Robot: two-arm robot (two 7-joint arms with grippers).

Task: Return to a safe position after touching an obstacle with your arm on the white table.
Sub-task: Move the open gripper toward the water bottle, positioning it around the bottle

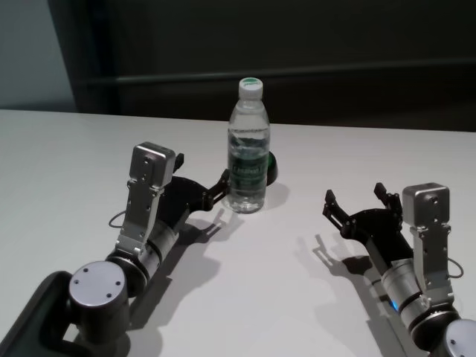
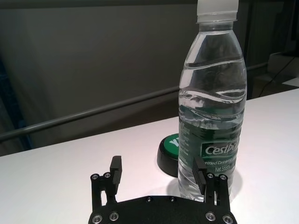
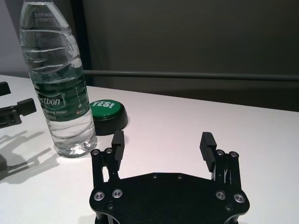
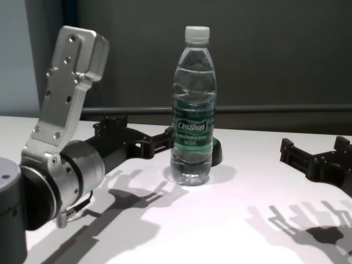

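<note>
Where dark wall meets white table (image 1: 245,297), upright bottle (image 1: 248,149).

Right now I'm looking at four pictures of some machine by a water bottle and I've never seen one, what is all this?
It is a robot with two arms, each ending in a two-fingered pincer. One picture looks down from its head, one looks out from its chest, and the other two come from small cameras on each wrist, so each shows its own pincer up close.

On the white table stands a clear water bottle with a white cap and a green label, upright and full. Right behind it sits a small round green-and-black button marked "YES!".

The left pincer is open and low over the table, one fingertip right beside the bottle's lower part; whether it touches is hard to tell. The right pincer is also open, well off to the side. Neither holds anything.
</note>
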